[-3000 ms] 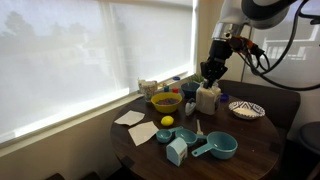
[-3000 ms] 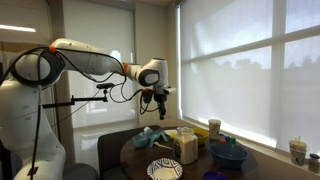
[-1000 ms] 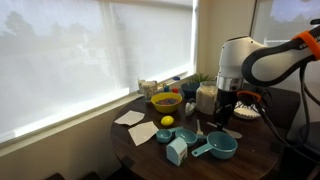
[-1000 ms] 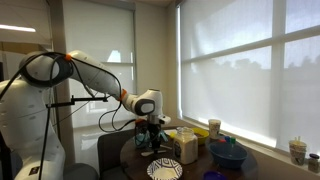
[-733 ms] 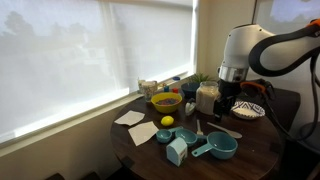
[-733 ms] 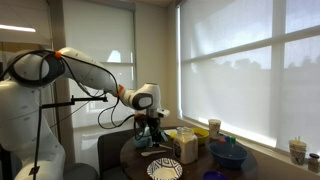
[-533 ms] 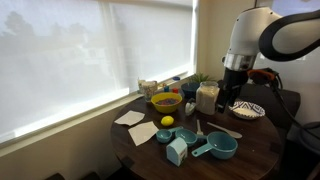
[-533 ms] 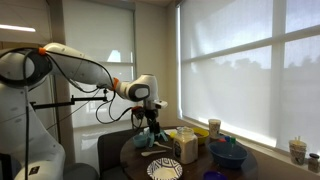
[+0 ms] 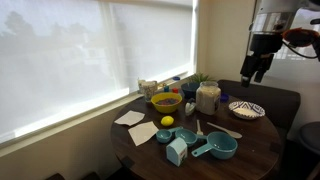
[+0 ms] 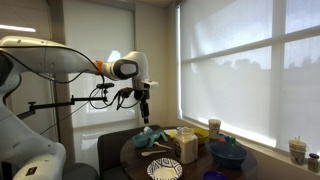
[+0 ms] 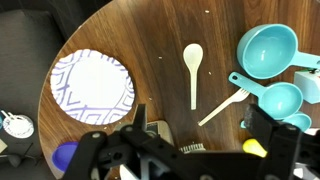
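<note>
Risen off the dark round surface (image 11: 160, 40), the end effector (image 9: 255, 70) gapes wide, empty. A pale wooden spoon (image 11: 193, 75) lies flat, bare wood around it.

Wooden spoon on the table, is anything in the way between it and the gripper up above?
Nothing visible does. The gripper hangs open, high above the table, and the wrist view looks straight down on the wooden spoon, which lies on bare wood between the patterned plate and the teal measuring cups, touching neither.
</note>
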